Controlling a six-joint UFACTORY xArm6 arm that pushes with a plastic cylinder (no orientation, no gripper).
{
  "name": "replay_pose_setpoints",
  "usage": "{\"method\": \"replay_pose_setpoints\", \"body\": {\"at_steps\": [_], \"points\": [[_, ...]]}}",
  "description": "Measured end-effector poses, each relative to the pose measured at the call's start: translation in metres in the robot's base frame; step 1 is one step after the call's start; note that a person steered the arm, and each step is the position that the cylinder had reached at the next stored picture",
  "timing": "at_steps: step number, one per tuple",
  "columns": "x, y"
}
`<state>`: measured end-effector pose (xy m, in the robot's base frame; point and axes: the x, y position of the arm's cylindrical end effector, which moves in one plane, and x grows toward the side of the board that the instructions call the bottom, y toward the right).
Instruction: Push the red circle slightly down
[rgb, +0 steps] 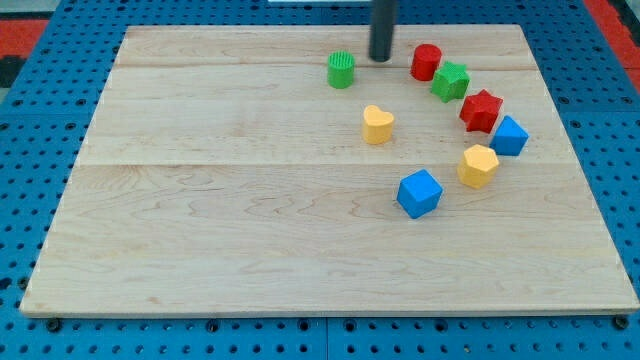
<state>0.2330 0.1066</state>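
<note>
The red circle (426, 61) is a short red cylinder near the view's top, right of centre. My tip (381, 59) rests on the board just left of it, with a small gap between them. The green circle (341, 70) stands to the left of my tip. A green star (451, 81) sits right against the red circle's lower right side.
A red star (481, 110), a blue block (510, 135), a yellow hexagon-like block (479, 166) and a blue cube (419, 193) curve down the view's right. A yellow heart (377, 125) lies below my tip. The wooden board (200, 220) lies on a blue perforated surface.
</note>
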Motion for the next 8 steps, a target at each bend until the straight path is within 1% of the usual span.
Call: {"method": "replay_pose_setpoints", "body": {"at_steps": [1, 2, 3, 4, 5, 6, 7, 8], "points": [[-0.022, 0.074], [-0.008, 0.087], [-0.007, 0.035], [0.016, 0.007], [0.013, -0.021], [-0.006, 0.042], [0.025, 0.081], [0.028, 0.034]]}}
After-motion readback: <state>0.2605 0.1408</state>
